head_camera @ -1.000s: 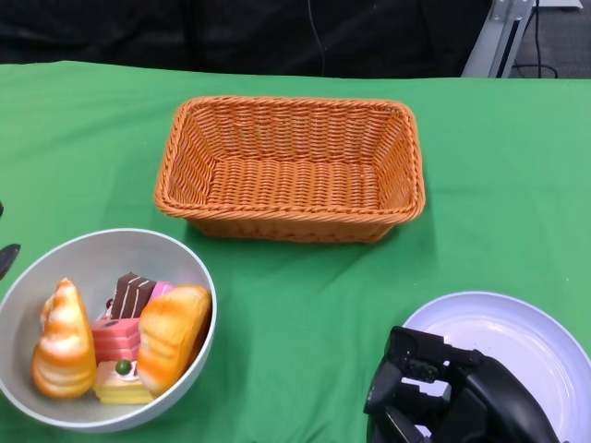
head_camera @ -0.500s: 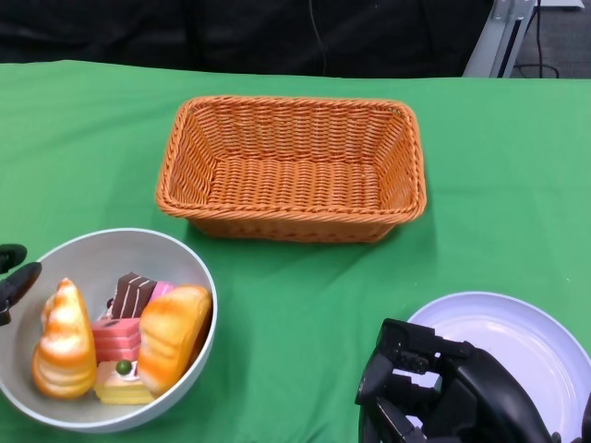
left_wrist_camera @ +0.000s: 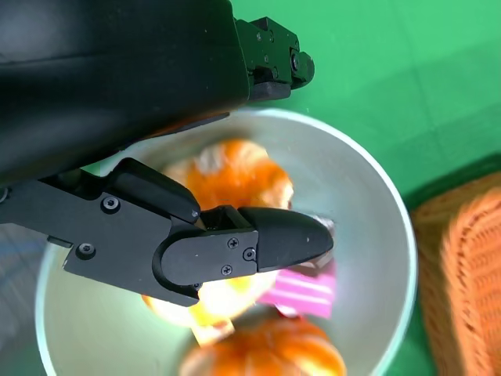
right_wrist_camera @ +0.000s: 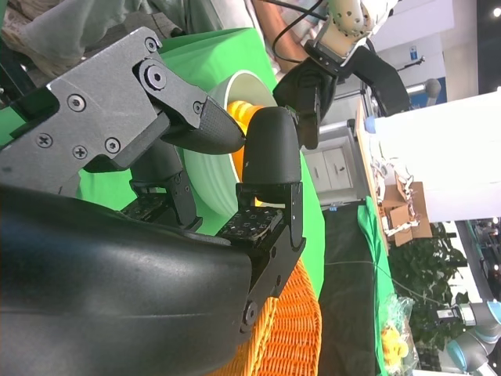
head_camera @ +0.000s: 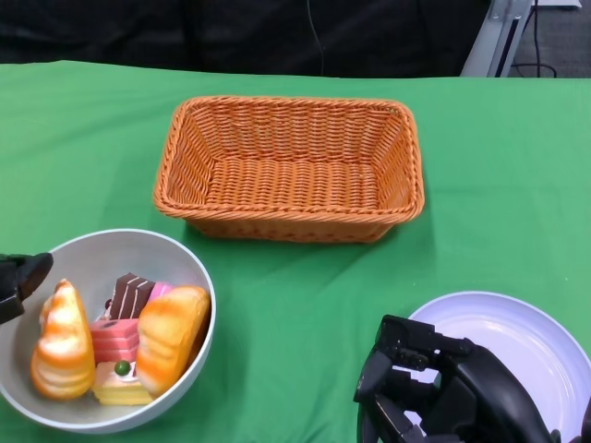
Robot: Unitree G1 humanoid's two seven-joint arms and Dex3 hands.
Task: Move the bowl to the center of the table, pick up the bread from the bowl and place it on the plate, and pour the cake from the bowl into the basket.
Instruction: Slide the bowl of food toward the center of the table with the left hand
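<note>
The green cloth table (head_camera: 499,166) held a woven orange basket (head_camera: 290,169) at the far centre, oblong with its long axis left to right. A smooth grey bowl (head_camera: 175,254) sat at the near left, holding two glossy bread pieces (head_camera: 171,334) and small cake squares (head_camera: 116,338). A round white plate (head_camera: 517,341) lay near right. The left hand (head_camera: 18,280), nearer, hovered at the bowl's left rim, fingers apart, holding nothing. The right hand (head_camera: 434,392) rested closed by the plate.

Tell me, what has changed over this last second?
The left hand has come in from the table's left edge to the bowl rim, holding nothing. The right hand shifted slightly left beside the plate. Bowl, its food, basket and plate stayed put.
</note>
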